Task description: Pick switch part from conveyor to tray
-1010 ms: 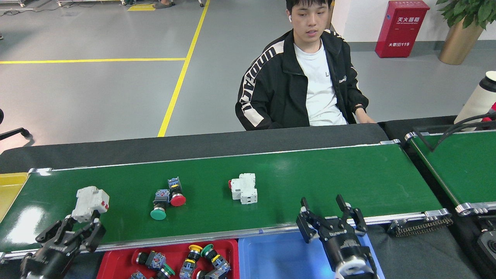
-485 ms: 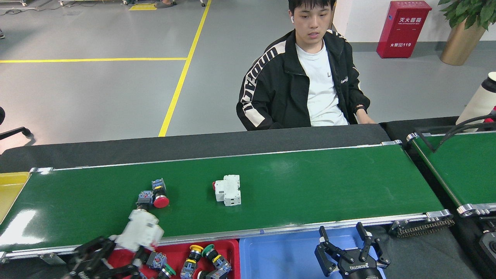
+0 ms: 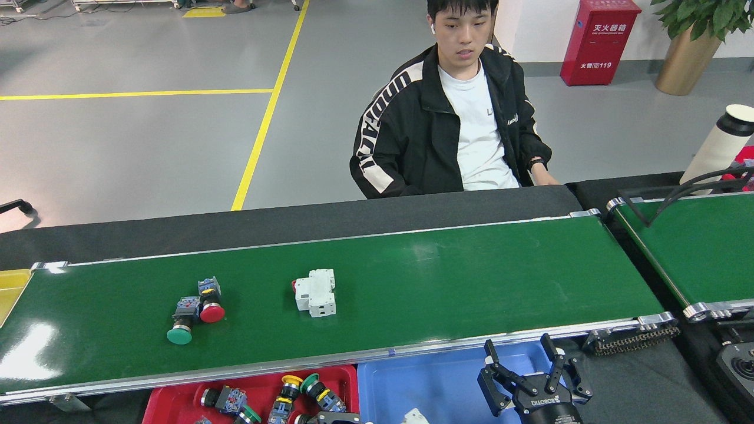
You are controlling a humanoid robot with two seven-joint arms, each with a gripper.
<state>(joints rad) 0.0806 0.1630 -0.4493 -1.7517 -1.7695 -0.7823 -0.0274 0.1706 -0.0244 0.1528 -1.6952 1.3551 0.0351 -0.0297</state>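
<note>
On the conveyor (image 3: 471,277), two push-button switches, one green-capped (image 3: 179,330) and one red-capped (image 3: 209,306), are seen touching each other toward the left end, nearer the front rail. A white switch part (image 3: 316,292) is found to their right, left of the belt's middle, its long axis running across the belt. Below the front rail, a red tray (image 3: 171,394) holding push-buttons and a blue tray (image 3: 430,388) are set side by side. The right tool (image 3: 524,362) is held over the blue tray's right end with its jaws spread and empty; the white part lies up and to its left. The left tool is not in view, so the right arm is judged the nearer.
</note>
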